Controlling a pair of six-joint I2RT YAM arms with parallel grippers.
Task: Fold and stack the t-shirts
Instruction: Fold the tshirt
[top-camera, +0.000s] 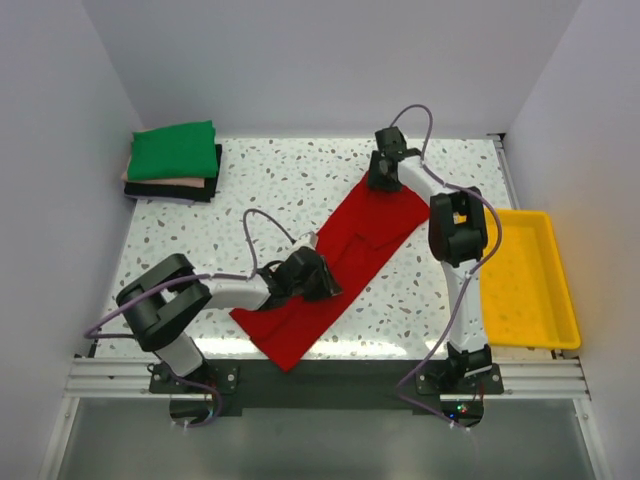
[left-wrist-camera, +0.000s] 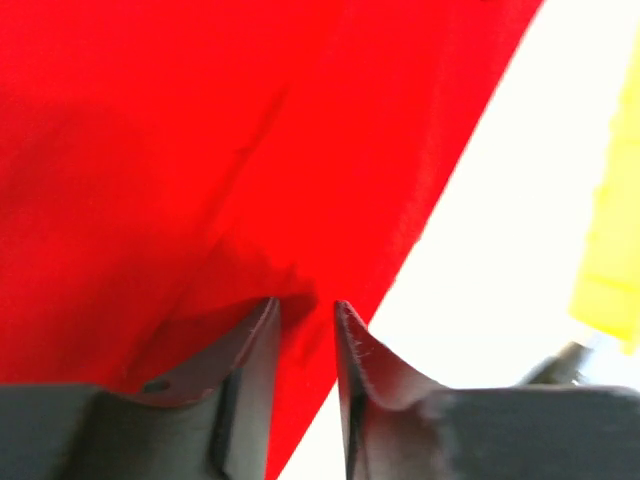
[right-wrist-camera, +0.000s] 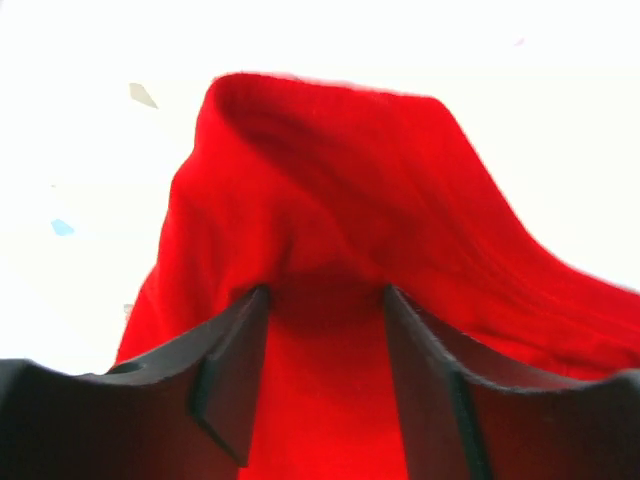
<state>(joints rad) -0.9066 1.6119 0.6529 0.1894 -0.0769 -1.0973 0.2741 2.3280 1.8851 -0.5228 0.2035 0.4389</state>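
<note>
While shirt (top-camera: 375, 225) lay diagonal across table (top-camera: 290, 180), part folded, I saw right gripper (right-wrist-camera: 325, 295) half apart, open over bunched fold at far end; left gripper (left-wrist-camera: 307, 305) narrow at near half, grip unclear. Judged cloth soft, limp, light; best taken by doubled edges.

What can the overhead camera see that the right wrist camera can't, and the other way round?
Only the overhead view shows both arms, the left gripper, the stack of folded shirts in the far left corner, and the yellow tray on the right. It also shows the red shirt whole, lying diagonally.

Only the right wrist view shows, close up, red cloth humped and bunched between the fingers.

Both show the red shirt, the right gripper at its far end, and the speckled table.
</note>
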